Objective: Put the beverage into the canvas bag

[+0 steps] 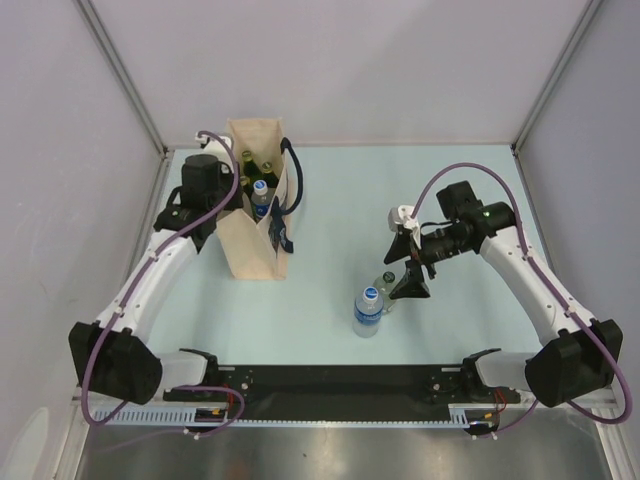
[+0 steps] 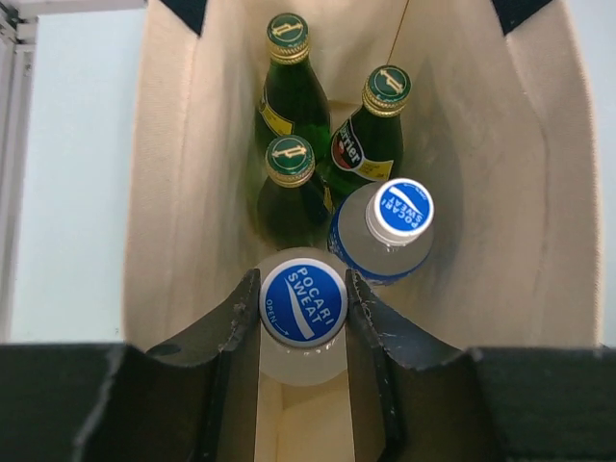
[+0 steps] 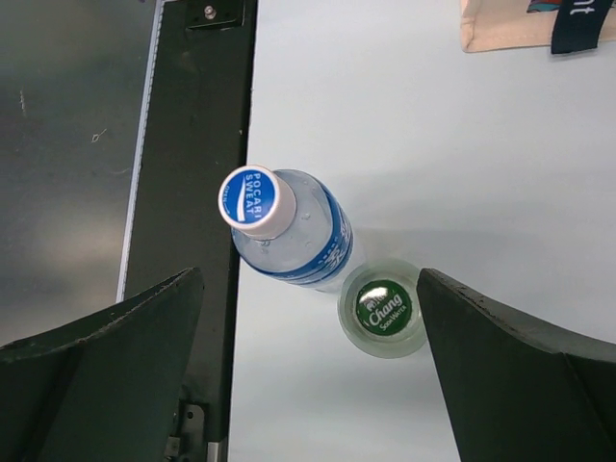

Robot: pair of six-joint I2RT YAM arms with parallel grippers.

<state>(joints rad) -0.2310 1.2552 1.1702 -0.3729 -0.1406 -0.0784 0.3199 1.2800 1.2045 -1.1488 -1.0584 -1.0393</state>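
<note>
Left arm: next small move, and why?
Probably lower the left gripper a little. It clamps a Pocari bottle inside the bag, but its cap looks bigger than the standing Pocari's, so it likely hangs above the bottom. Releasing now might tip it against the green bottles.

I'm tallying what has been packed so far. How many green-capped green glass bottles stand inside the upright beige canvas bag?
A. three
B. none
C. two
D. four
A: the left wrist view looks down into the beige canvas bag and shows three green-capped green glass bottles standing together at its far end.
</note>
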